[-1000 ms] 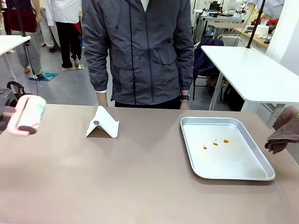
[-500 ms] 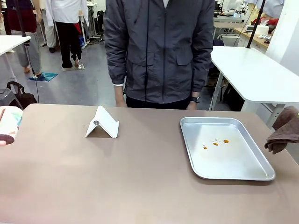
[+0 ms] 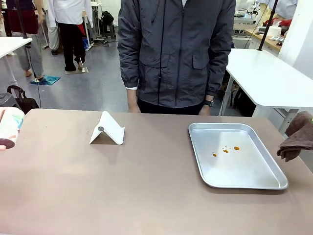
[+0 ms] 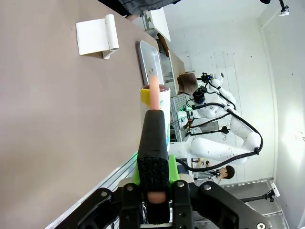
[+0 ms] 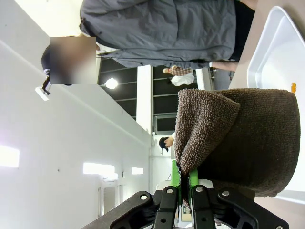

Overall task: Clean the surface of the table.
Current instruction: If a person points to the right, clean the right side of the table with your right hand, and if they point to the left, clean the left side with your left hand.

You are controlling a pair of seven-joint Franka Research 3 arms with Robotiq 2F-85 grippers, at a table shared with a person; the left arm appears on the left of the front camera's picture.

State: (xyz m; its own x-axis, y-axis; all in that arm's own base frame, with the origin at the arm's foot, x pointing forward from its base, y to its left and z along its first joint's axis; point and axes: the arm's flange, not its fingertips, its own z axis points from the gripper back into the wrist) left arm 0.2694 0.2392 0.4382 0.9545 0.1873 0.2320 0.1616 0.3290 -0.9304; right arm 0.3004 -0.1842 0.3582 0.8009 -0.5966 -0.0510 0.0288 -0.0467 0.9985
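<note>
Where person [image 3: 176,54] stands opposite, table [image 3: 146,191] runs lengthwise left-right.

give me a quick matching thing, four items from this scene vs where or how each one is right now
Things:
1. lint roller
2. brown cloth
3. tray
4. white stand

Places or states:
a. on the table, orange spots inside
b. clamped in the right fingers
c. on the table, folded like a tent
d. clamped in the left fingers

Pairs: 1-d, 2-b, 3-a, 4-c

Table [image 3: 146,196] with tray [image 3: 244,172], white stand [image 3: 108,131]
</note>
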